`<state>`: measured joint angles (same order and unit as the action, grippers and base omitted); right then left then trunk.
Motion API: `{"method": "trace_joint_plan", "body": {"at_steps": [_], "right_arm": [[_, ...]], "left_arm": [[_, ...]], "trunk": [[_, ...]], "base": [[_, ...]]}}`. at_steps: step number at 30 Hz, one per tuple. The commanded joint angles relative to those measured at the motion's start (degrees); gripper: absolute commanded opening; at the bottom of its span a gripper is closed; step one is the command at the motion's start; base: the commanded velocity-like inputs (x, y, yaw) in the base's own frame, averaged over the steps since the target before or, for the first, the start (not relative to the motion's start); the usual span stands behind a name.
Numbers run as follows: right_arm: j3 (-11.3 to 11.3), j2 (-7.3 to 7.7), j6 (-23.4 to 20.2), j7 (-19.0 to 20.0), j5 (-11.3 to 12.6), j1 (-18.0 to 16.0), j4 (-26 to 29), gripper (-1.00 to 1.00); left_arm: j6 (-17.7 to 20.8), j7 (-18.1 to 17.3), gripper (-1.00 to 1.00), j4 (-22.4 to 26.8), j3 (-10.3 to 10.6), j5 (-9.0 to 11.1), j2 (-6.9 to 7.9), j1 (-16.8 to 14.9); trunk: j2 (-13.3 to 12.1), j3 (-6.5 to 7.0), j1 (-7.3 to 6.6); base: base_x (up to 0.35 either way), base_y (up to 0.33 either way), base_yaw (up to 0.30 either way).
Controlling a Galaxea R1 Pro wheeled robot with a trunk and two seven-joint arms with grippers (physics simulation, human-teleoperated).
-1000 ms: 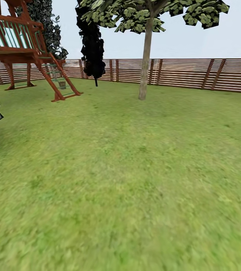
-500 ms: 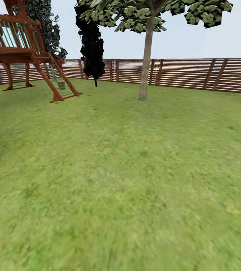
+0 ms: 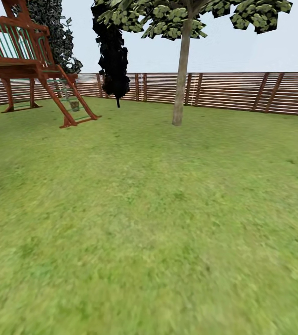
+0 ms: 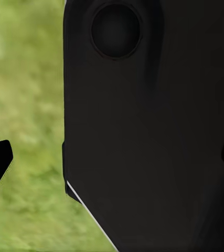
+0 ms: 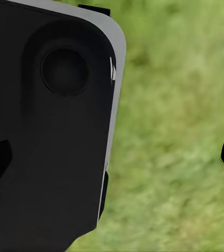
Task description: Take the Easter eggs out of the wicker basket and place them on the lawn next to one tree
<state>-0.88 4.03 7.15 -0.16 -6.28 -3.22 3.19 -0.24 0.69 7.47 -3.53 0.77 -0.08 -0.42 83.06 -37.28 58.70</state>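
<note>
Lawn (image 3: 158, 223) wide, tree (image 3: 180, 83) before fence (image 3: 242, 90).

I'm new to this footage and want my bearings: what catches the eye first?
A pale grey-trunked tree stands mid-lawn before the brown slatted wooden fence. At the far left rises a red-brown wooden play tower, with a nearly black tree beside it. Mottled green grass fills the foreground.
</note>
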Motion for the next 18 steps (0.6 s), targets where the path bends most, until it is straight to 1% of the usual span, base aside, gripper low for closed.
{"method": "trace_joint_plan", "body": {"at_steps": [1,12,18], "right_arm": [[-0.02,0.01,0.15,-0.02,-0.49,-0.03,-0.04,1.0],[-0.01,0.09,0.15,-0.02,-0.48,-0.04,-0.04,1.0],[0.0,0.6,0.15,-0.02,-0.43,-0.05,-0.11,1.0]], "left_arm": [[-0.03,0.01,1.0,0.0,-0.33,0.09,-0.02,-0.02],[-0.03,0.01,1.0,0.0,-0.33,0.1,-0.04,-0.02],[-0.03,0.01,1.0,0.0,-0.33,0.1,-0.03,-0.02]], "trunk": [[0.02,-0.05,0.03],[0.02,-0.05,0.03],[0.02,-0.05,0.03]], "base": [[0.329,0.0,0.0],[0.329,0.0,0.0],[0.329,0.0,0.0]]}}
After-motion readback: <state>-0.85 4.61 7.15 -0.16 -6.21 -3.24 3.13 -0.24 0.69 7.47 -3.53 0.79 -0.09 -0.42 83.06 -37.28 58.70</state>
